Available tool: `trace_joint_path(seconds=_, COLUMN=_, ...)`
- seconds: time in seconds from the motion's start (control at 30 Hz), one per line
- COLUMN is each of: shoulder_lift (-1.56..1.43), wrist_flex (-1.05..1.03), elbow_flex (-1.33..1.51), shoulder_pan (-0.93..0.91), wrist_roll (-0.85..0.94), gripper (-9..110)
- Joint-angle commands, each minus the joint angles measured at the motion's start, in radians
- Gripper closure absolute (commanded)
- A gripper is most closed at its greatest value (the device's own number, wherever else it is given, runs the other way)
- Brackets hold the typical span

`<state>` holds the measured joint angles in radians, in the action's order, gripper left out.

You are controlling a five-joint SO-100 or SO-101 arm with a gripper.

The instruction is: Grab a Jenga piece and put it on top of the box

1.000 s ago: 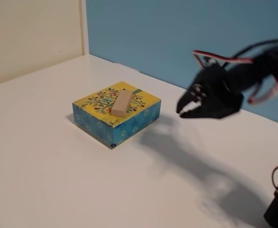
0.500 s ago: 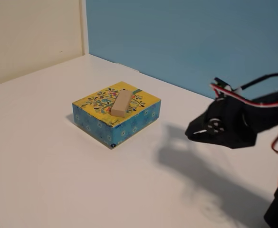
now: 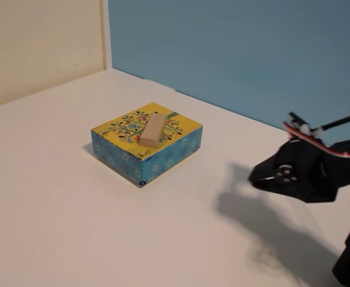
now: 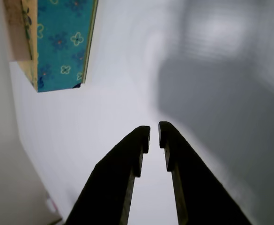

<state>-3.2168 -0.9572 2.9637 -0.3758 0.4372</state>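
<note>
My black two-finger gripper [image 4: 154, 133] is nearly closed with only a thin slit between its tips, holding nothing above bare white table [image 3: 55, 209], while the pale wooden Jenga piece [image 3: 152, 130] lies on the yellow floral, blue-sided box [image 3: 146, 142], which the wrist view crops to one corner.

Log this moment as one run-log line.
Jenga piece: lying flat on box top | box: on table | gripper: empty, nearly shut, clear of box, above bare table | task: placement looks complete
</note>
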Motion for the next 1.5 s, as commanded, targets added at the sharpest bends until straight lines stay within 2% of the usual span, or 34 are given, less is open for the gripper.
trace_joint_path(seconds=0.0, shoulder_lift=-0.009, wrist_flex=-0.005, elbow_flex=-0.012, shoulder_pan=-0.021, wrist_roll=-0.011, gripper=101)
trace_joint_path(seconds=1.47, shoulder_lift=-0.008, wrist_flex=-0.021, elbow_flex=-0.015, shoulder_pan=-0.035, wrist_roll=0.012, gripper=101)
